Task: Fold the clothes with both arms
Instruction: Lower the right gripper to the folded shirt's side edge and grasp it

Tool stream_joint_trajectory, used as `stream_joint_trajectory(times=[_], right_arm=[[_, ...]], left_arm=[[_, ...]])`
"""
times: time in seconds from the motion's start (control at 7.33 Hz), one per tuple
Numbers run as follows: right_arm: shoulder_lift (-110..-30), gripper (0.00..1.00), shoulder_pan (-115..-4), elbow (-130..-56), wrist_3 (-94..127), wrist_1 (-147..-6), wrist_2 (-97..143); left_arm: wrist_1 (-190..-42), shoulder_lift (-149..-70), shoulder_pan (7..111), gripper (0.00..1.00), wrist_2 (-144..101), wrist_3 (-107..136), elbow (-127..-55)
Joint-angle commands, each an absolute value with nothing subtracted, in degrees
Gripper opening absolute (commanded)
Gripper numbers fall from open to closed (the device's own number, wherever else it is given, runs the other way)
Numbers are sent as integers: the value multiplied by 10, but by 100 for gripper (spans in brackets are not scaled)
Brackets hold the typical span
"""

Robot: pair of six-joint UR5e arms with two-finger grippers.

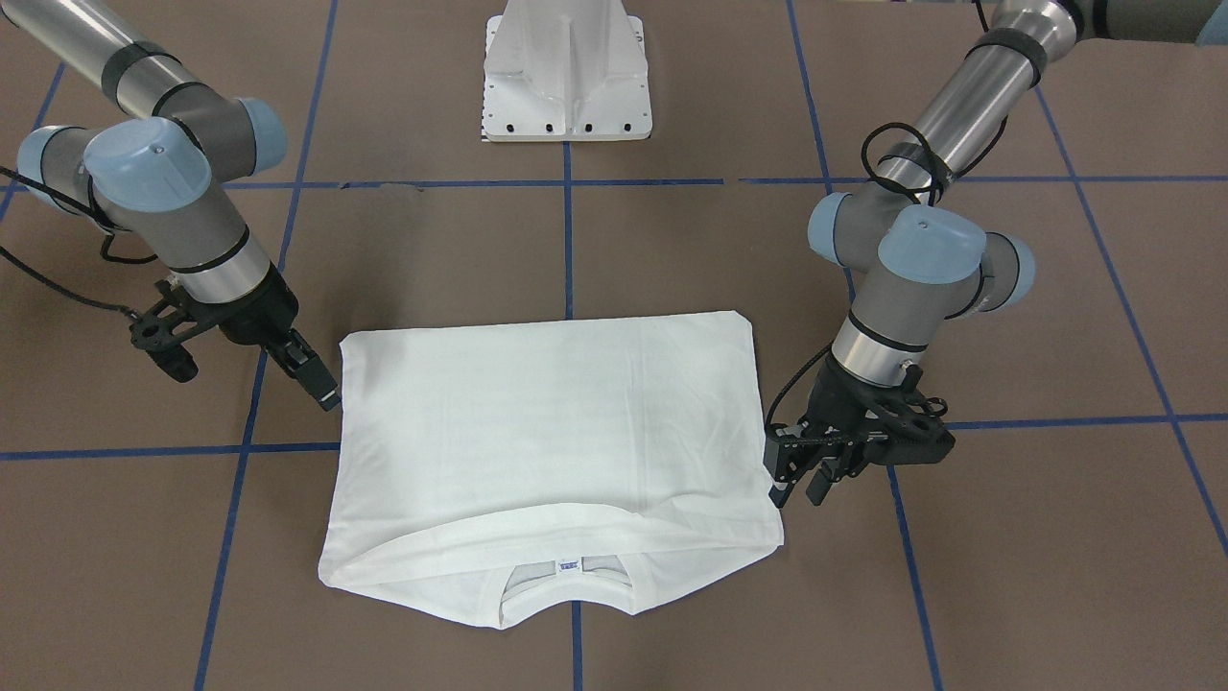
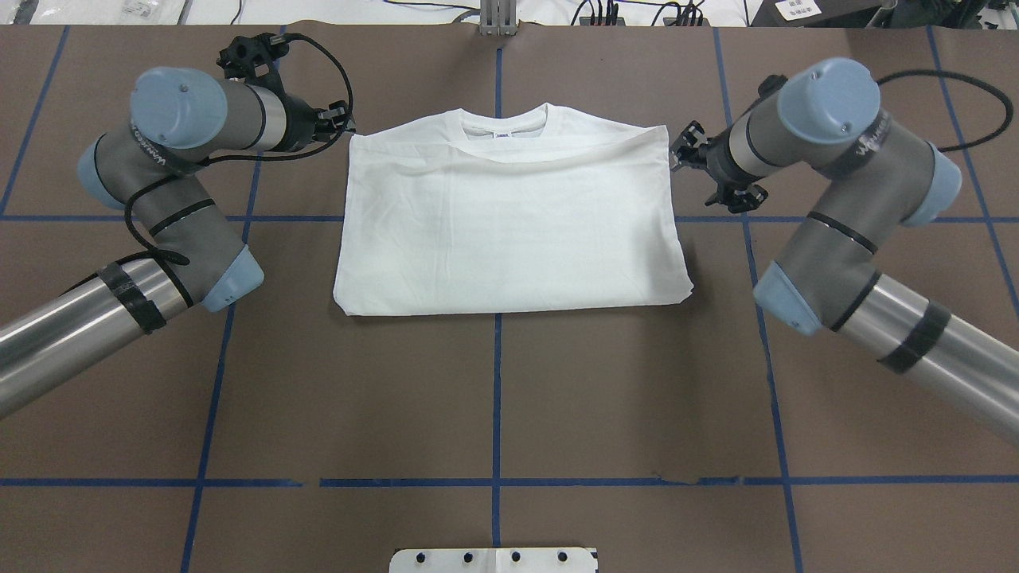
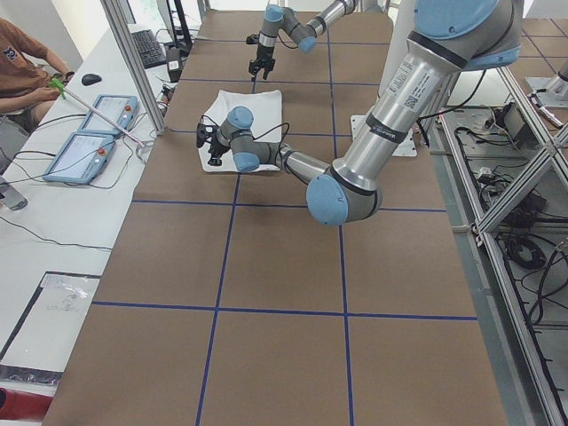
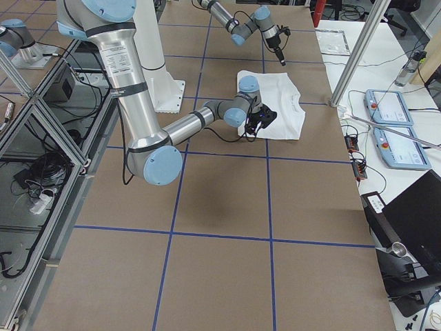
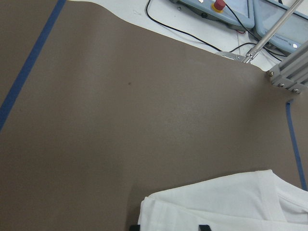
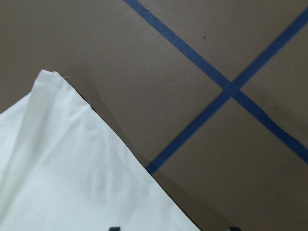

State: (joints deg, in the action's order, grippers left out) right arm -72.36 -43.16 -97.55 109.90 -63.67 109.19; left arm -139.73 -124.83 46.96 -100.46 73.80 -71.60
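Observation:
The white T-shirt (image 1: pixel 556 422) (image 2: pixel 509 223) lies flat on the brown table, folded into a rectangle. Its collar and small neck tag (image 1: pixel 568 566) peek out along the edge far from the robot's base. My left gripper (image 1: pixel 798 477) (image 2: pixel 341 125) sits low at the shirt's corner beside the collar, open. In the left wrist view the cloth (image 5: pixel 216 202) lies between the two fingertips at the bottom edge. My right gripper (image 1: pixel 321 384) (image 2: pixel 683 150) hovers at the opposite side edge, also open. The right wrist view has the shirt's side edge between its spread tips.
The white pedestal base (image 1: pixel 566 77) (image 2: pixel 493 559) stands at the robot's side of the table. Blue tape lines (image 2: pixel 497 398) grid the surface. Control pendants (image 3: pixel 89 133) and a seated person (image 3: pixel 27 62) are beyond the far edge.

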Motion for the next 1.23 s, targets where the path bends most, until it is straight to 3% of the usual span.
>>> stream_joint_trajectory(times=[0.0, 0.95, 1.09], right_arm=[[-765, 83, -387, -1033, 1175, -636, 1058], [-759, 77, -334, -990, 1195, -633, 1002], [-759, 52, -334, -991, 1212, -634, 1002]], left_arm=[[-1397, -1248, 469, 58, -1005, 729, -716], [-1395, -1245, 468, 58, -1004, 731, -718], [-1395, -1245, 468, 58, -1004, 732, -717]])
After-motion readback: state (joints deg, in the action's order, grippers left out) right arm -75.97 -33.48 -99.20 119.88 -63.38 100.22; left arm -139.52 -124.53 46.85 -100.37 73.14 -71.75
